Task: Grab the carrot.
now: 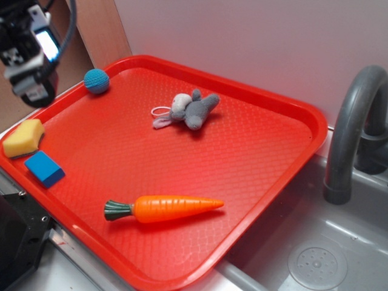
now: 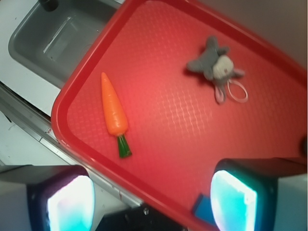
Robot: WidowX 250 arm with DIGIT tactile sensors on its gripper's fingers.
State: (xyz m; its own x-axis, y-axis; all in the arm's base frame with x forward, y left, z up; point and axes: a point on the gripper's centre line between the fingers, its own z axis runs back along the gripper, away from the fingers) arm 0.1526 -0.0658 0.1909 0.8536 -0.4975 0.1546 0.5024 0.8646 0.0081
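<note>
- Nowhere is readable writing seen.
- The gripper (image 2: 149, 197) is held spread wide, nothing between its fingers (image 2: 233, 197).
- The carrot (image 1: 163, 208) is left untouched on the red tray (image 1: 267, 182).

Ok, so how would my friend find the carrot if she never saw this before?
Look for the big red tray beside the grey sink. Along the tray's front edge, nearest the camera, lies the carrot, on its side. It is the only long, shiny orange cone there, with a little dark green stem at one end.
</note>
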